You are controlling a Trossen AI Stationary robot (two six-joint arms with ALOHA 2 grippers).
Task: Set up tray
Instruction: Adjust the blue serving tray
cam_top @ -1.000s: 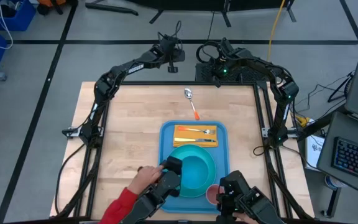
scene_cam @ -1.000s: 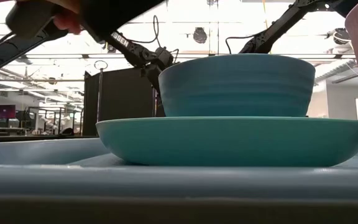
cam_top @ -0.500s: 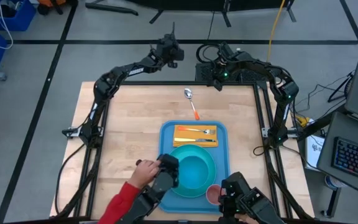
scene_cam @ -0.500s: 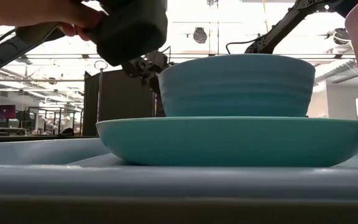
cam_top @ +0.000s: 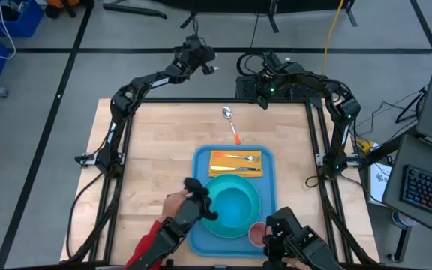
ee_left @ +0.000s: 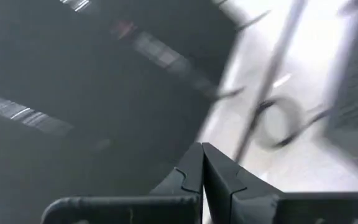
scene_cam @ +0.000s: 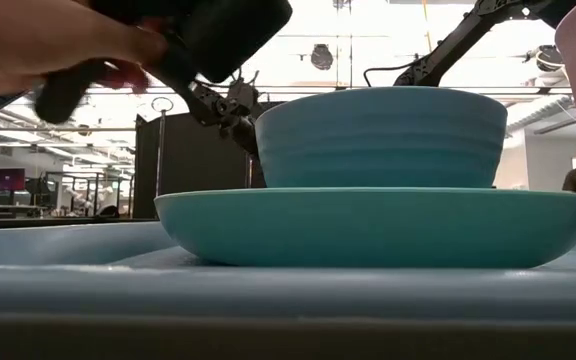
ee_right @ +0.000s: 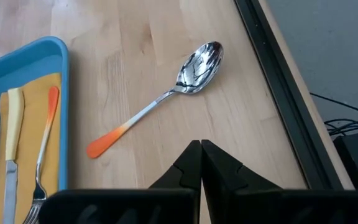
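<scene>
The light-blue tray [cam_top: 201, 161] lies on the table's near middle part. On it sit a turquoise plate [cam_top: 214, 182] with a bowl [cam_top: 236, 205] in it, a yellow napkin [cam_top: 235, 169] bearing a knife and fork, and a pink cup [cam_top: 256, 234]. A spoon [cam_top: 232, 124] with an orange handle lies on the wood beyond the tray, also in the right wrist view [ee_right: 166, 96]. My left gripper [cam_top: 198, 55] hangs shut past the table's far edge. My right gripper [cam_top: 263, 95] is shut above the far edge, close to the spoon.
A person's hand [cam_top: 172, 204] in a red sleeve holds a dark hand-held device [cam_top: 199, 199] over the plate's left rim; the hand [scene_cam: 48, 40] fills the low view's top left. A second dark device [cam_top: 295, 238] sits at the near edge. Bare wood lies left of the tray.
My left gripper has swung toward the left, staying beyond the far edge, and has turned. The person's hand has shifted the dark device a little farther up along the plate's left side. Tray, dishes and spoon have stayed put.
</scene>
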